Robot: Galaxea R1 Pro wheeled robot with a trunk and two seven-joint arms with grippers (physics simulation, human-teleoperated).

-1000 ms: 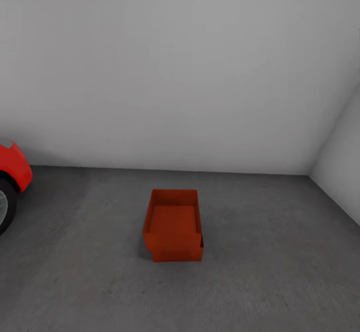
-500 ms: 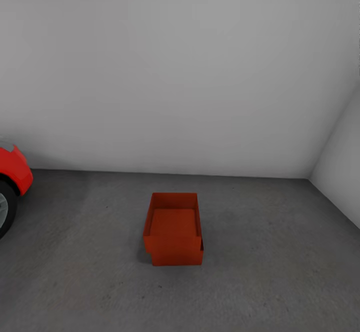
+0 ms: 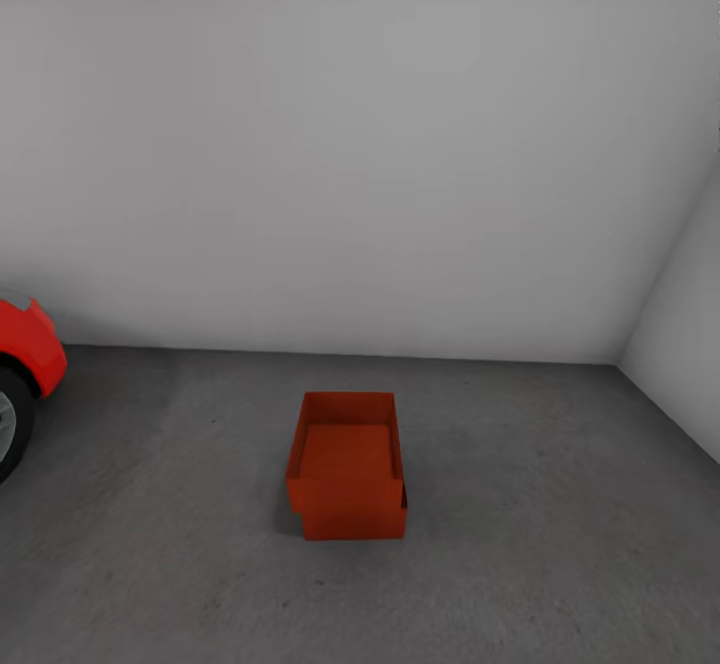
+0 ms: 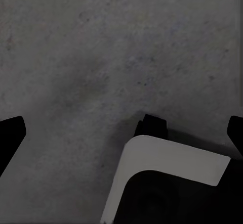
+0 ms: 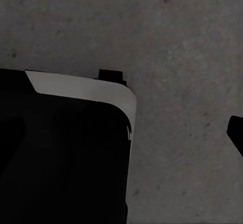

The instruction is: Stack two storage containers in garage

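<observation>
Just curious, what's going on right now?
Both hands empty, over bare floor. Storage containers stacked on garage floor. Red car off left, nothing in the way.

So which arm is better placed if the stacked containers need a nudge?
Left, only marginally: the stacked containers sit just left of the head view's centre, and both wrist views face the floor.

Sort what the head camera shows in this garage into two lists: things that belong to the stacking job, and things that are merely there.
Belongs to the job:
- upper storage container, sitting on the other
- lower storage container, on the ground
- concrete floor

Merely there:
- red car, at the left edge
- grey wall
</observation>
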